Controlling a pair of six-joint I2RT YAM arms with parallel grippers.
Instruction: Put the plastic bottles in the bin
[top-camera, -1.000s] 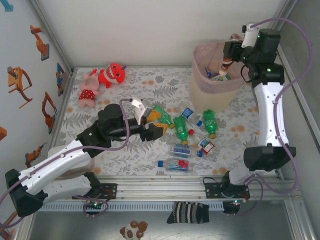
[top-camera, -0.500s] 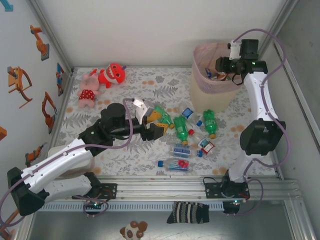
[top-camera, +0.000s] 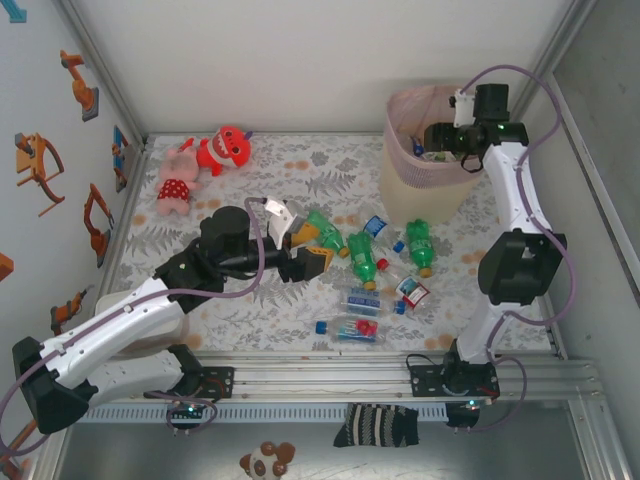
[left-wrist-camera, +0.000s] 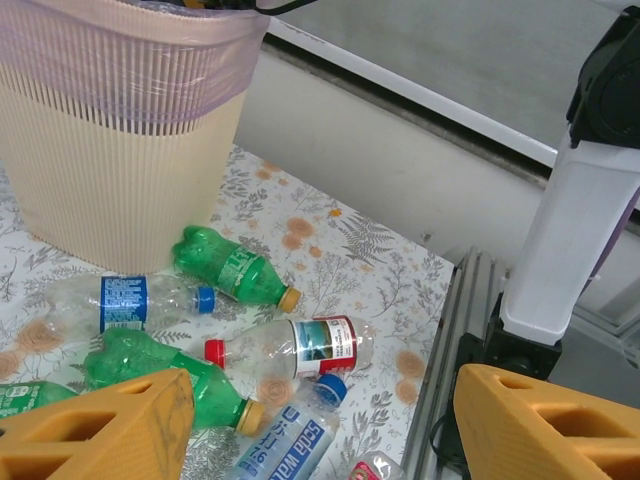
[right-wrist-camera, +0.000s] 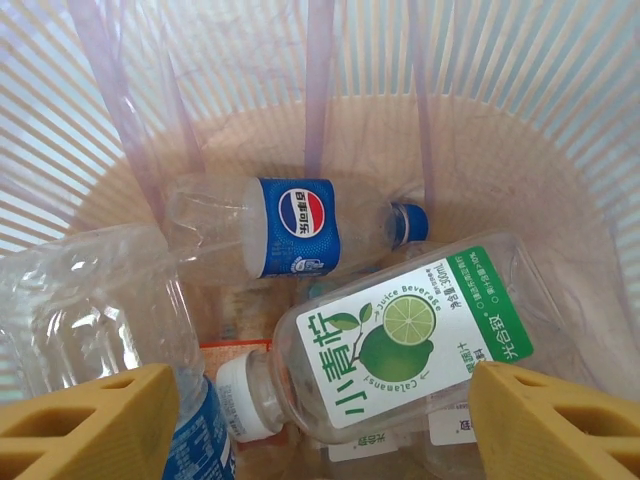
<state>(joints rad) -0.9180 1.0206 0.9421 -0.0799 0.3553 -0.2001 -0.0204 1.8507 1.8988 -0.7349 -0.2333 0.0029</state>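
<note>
Orange-fingered right gripper (right-wrist-camera: 320, 405) hangs gaping and empty over the bin (top-camera: 420, 200), bottles (right-wrist-camera: 290, 225) lying inside; left gripper (left-wrist-camera: 320, 425) is spread wide too, nothing in it.

White-and-black arms (top-camera: 120, 330), purple cables (top-camera: 560, 290), orange claw fingers (left-wrist-camera: 100, 420), green status lights (top-camera: 493, 127)

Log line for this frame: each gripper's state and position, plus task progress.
left gripper: open, empty, near loose bottles | right gripper: open, empty, above bin | binned bottles: several | task: unfinished
</note>
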